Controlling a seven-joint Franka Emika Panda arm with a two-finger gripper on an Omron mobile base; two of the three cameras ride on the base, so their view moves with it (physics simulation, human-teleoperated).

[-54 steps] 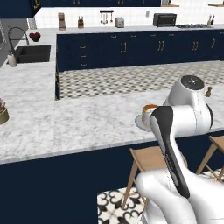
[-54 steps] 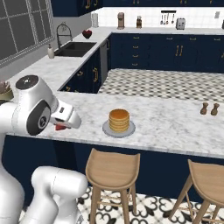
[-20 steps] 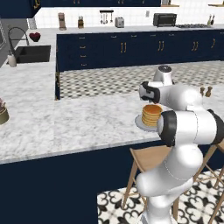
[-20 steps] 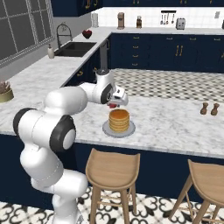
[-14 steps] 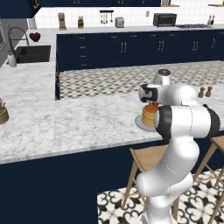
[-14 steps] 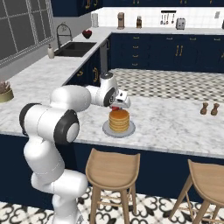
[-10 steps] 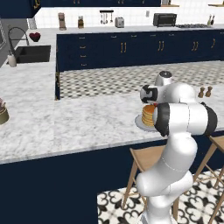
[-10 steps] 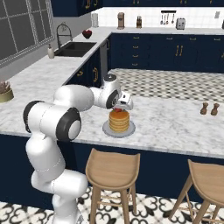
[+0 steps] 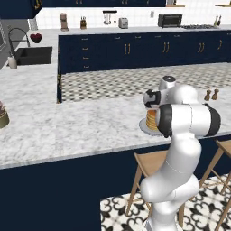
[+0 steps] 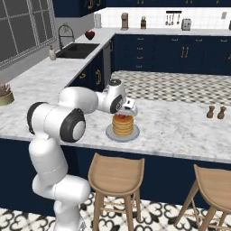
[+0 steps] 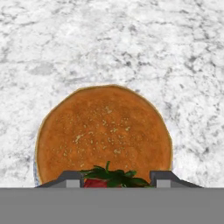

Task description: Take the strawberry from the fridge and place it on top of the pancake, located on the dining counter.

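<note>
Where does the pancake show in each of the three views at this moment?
Left base view: pancake right of centre, half behind the arm's elbow.
Right base view: pancake at centre on its plate, under the gripper.
Hand view: pancake in the lower middle, above the fingertips.
Shared landmark: the strawberry between the fingers.

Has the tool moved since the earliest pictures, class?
Yes. The tool, holding the strawberry, swung from the counter's near edge to above the pancake.
</note>
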